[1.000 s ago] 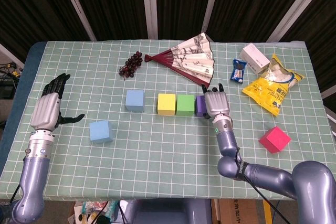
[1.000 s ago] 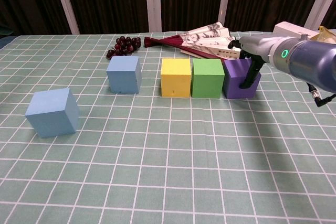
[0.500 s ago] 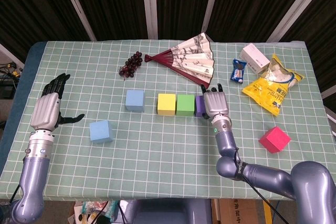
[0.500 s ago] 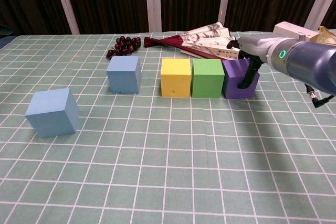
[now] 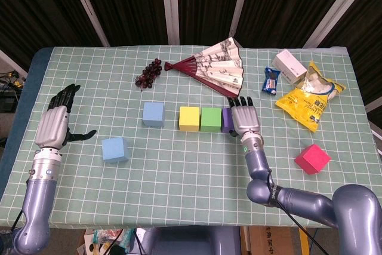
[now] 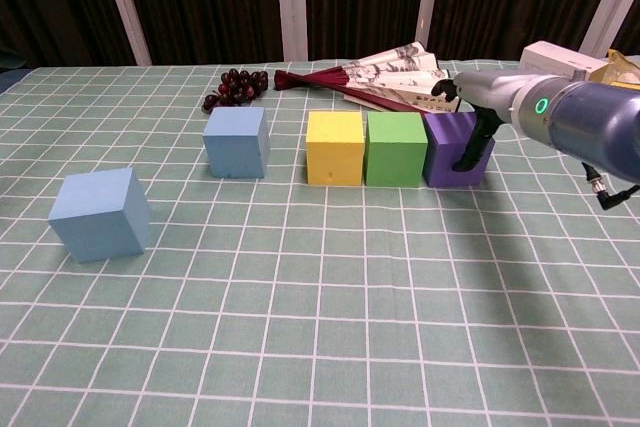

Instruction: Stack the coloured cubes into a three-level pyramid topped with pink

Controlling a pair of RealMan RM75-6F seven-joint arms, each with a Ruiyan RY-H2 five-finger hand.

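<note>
Three base cubes now touch, the right robot hand (image 6: 478, 125) having nudged the purple foam cube (image 6: 452, 151) against the green foam cube (image 6: 394, 148), fingers spread and holding nothing, so the bottom row looks complete.

Sitting out are six cubes: two blue (image 5: 153, 113) (image 5: 114, 149), one yellow (image 5: 190, 118), green (image 5: 210, 119), purple (image 6: 450, 149), pink (image 5: 312, 159).

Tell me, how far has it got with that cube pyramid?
Only the bottom row looks laid: the yellow cube, green cube and purple cube stand side by side. The right hand rests against the purple cube. Nothing is stacked on them yet. The two blue cubes sit apart on the table, and the pink cube for the top lies off to the right. The left hand holds nothing.
</note>
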